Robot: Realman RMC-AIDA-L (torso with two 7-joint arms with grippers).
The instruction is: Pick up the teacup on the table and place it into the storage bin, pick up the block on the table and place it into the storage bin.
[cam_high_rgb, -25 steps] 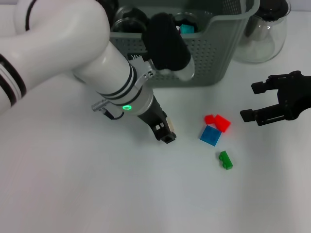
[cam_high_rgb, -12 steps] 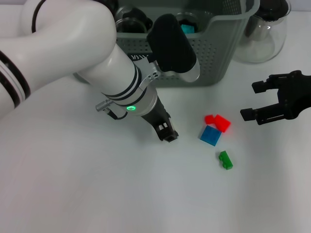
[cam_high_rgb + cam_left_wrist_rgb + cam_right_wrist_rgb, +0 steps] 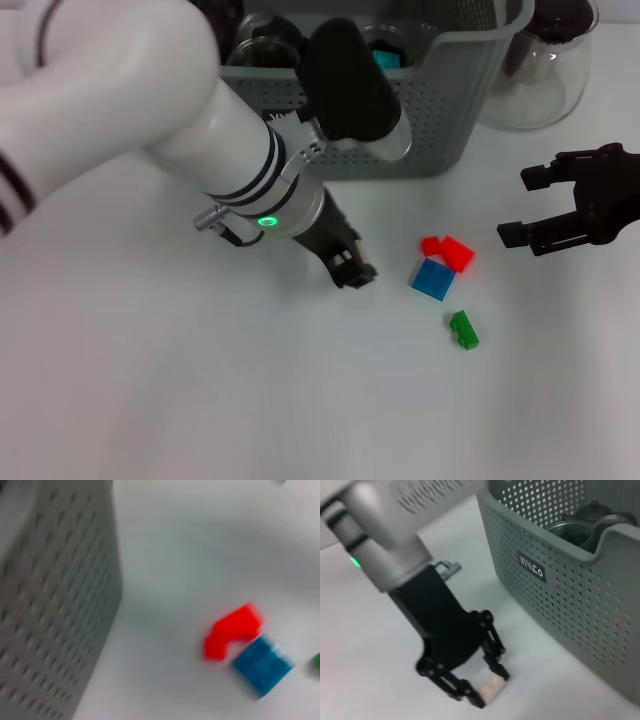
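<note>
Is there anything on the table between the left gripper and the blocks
Nothing visible. The left gripper sits low over bare table, with the red block, blue block and green block just beyond an open gap. The bin stands behind; the right gripper waits farther off.

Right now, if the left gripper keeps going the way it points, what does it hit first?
Probably the square blue block, touching the red block. The left gripper is low over the white table; depth is unclear.

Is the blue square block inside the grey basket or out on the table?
Out: the blue square block lies on the white table, outside the grey-green perforated basket.
</note>
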